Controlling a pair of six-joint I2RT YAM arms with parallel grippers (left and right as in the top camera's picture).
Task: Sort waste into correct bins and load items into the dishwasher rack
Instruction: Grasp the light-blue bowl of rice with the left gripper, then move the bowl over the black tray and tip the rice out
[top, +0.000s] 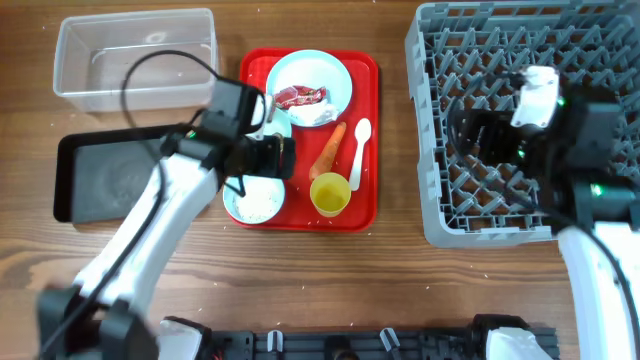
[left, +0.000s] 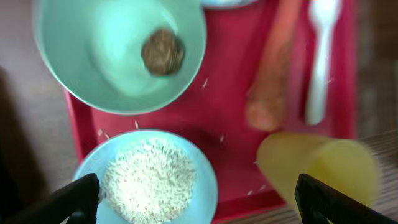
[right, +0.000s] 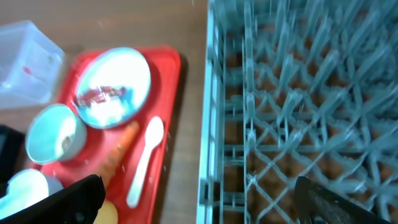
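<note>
- On the wooden surface (top: 400, 280), the red serving tray (top: 368, 215) sits between the bins and the dishwasher rack (top: 500, 60), so each arm can serve one side.
- Left fingers (left: 69, 202): spread wide and empty, hanging above the rice bowl (left: 205, 180) and the second bowl (left: 93, 68) that holds the brown lump (left: 163, 51); probably lining up on a bowl.
- Right fingers (right: 65, 202): wide apart and empty, over the rack, out of the left arm's way.
- Clear tub (top: 135, 60) and black tray (top: 100, 180): left of the serving tray, no waste visible inside.
- Wrapper (top: 300, 97) on the plate (top: 335, 75), carrot (top: 328, 150), spoon (top: 360, 150), yellow cup (top: 330, 193): all unsorted on the serving tray.
</note>
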